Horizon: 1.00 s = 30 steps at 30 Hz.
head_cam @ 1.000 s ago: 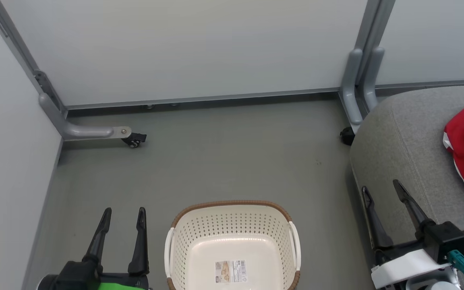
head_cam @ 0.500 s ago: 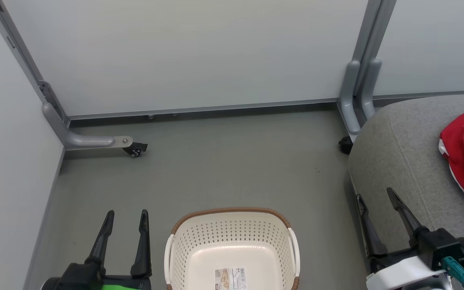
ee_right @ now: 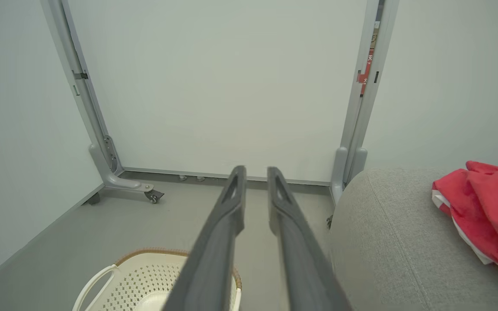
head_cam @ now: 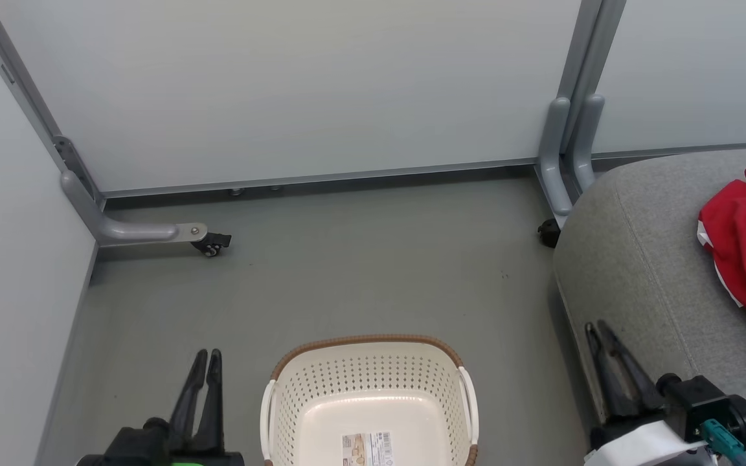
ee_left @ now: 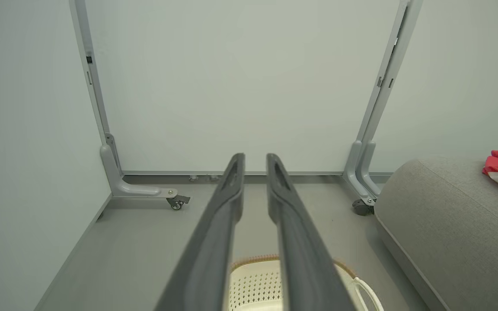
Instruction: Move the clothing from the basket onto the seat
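Note:
The cream perforated basket (head_cam: 366,340) with a brown rim stands on the floor at the bottom centre; inside it I see just a paper label (head_cam: 366,448). The red clothing (head_cam: 745,239) with white trim lies bunched on the light-grey seat (head_cam: 645,259) at the right. My left gripper (head_cam: 208,355) hovers left of the basket, its fingers drawn nearly together with nothing between them. My right gripper (head_cam: 599,327) hangs beside the seat's front edge, likewise narrowed and holding nothing. The wrist views show the same: left gripper (ee_left: 255,157) left of the basket (ee_left: 253,285), right gripper (ee_right: 256,169) left of the clothing (ee_right: 482,207).
Pale partition panels close off the back and left. Their grey feet carry casters, one caster (head_cam: 208,246) at the left and another caster (head_cam: 548,233) by the seat's corner. Grey floor (head_cam: 360,259) stretches between basket and panels.
Both grippers have drawn their fingers from wide apart to nearly together. The camera has shifted a little; basket and clothing stay where they were.

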{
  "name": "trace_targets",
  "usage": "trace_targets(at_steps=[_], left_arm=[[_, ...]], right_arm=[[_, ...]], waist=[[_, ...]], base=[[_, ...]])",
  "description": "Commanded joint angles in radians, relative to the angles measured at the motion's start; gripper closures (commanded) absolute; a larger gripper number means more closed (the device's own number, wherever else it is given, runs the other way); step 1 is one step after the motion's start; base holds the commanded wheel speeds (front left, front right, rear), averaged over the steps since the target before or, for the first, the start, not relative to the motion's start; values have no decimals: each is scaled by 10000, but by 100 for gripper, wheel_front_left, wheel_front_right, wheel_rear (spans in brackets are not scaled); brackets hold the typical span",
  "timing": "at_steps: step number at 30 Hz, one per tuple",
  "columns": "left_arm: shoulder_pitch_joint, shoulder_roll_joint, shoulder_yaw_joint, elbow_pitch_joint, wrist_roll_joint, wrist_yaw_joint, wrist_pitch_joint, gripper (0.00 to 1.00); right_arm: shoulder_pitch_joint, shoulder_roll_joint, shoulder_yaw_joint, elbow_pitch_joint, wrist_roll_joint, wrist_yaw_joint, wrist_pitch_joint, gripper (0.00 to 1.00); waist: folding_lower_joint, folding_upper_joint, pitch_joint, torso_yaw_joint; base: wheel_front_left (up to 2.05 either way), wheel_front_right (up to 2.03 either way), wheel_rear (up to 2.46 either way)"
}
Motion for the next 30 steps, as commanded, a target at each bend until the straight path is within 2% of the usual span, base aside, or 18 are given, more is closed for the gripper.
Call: trace_targets(at_steps=[1,4,16,30], left_arm=[[-1,0,-7,50,-60,-1,7,100],[-17,7,-23,268,-181,-2,30,100],[-429,134,195,506,-2584,-85,506,100],[-851,232,445,784,-4925,-183,1001,100]], right_arm=[[22,11,9,49,62,0,6,100],[104,41,21,272,196,0,31,100],[-231,-90,-67,513,2765,-1,513,100],[-554,-186,-195,761,5258,-3,1022,100]], waist=[[0,0,2,-1],[0,0,5,-5],[0,0,53,-42],[0,0,108,-84]], base=[[0,0,0],[0,0,0],[0,0,0],[0,0,0]])
